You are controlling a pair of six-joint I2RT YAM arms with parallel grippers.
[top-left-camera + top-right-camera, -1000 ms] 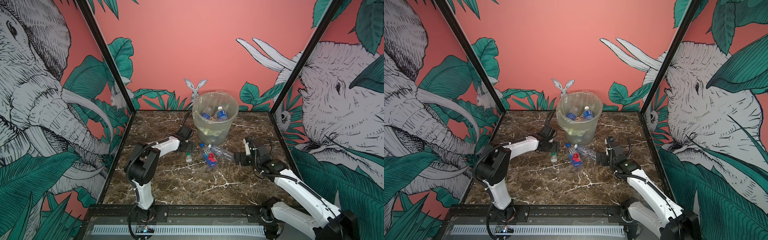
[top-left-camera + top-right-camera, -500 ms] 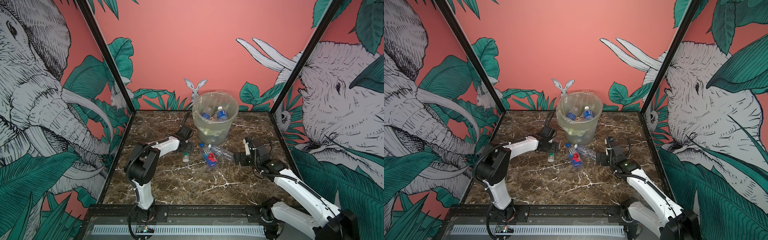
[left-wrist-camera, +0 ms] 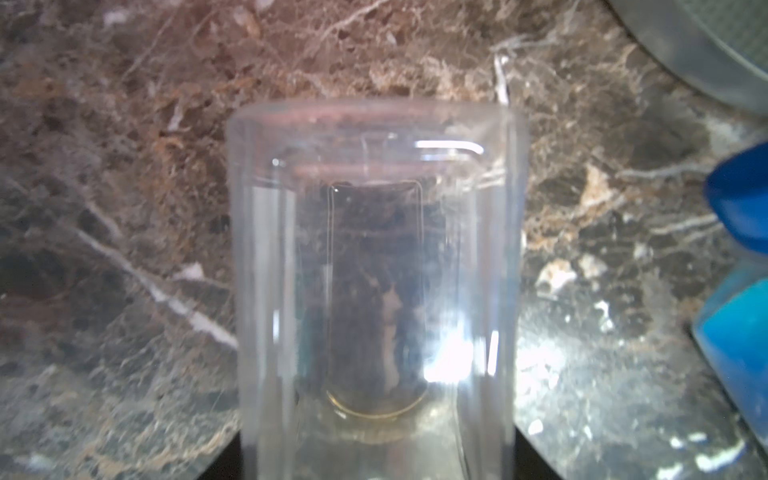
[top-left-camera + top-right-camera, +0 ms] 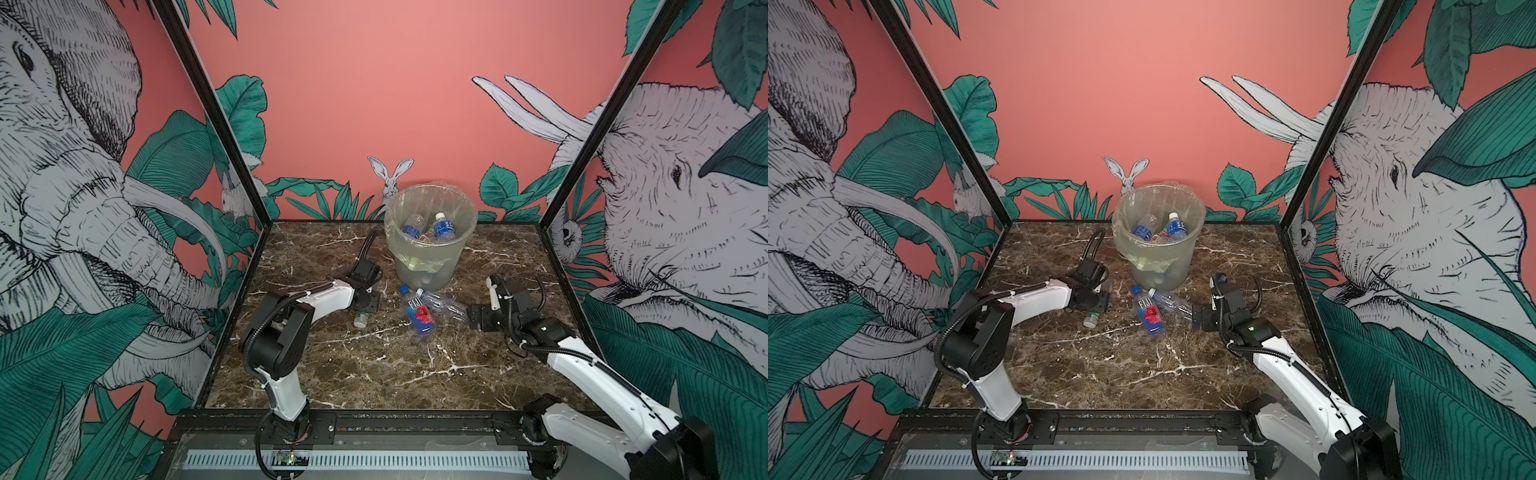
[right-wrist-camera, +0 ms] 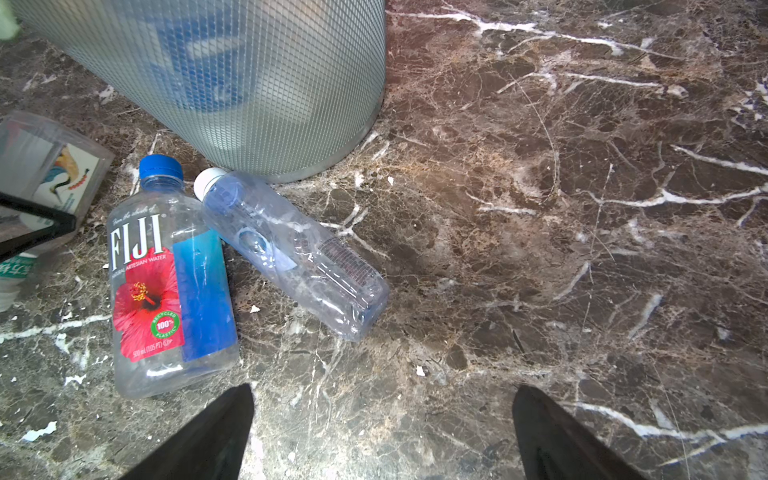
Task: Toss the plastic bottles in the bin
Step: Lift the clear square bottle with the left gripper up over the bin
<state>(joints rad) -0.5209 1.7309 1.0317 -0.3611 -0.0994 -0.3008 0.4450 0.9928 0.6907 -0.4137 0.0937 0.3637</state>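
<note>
Marble table (image 4: 374,374) in both top views: bin (image 4: 430,266) at the back already holding at least three bottles (image 4: 444,228), three more lying just in front of it, left gripper (image 4: 365,308) low over the white-capped bottle (image 4: 360,320), right gripper (image 4: 471,316) just beside the unlabelled bottle (image 4: 442,302). From the left wrist, jaws pressed against both sides of that clear white-capped bottle, not yet lifted. From the right wrist, jaws spread wide and empty, Fiji bottle (image 5: 166,282) and unlabelled bottle untouched by the bin's foot; about halfway, judging by what shows.
</note>
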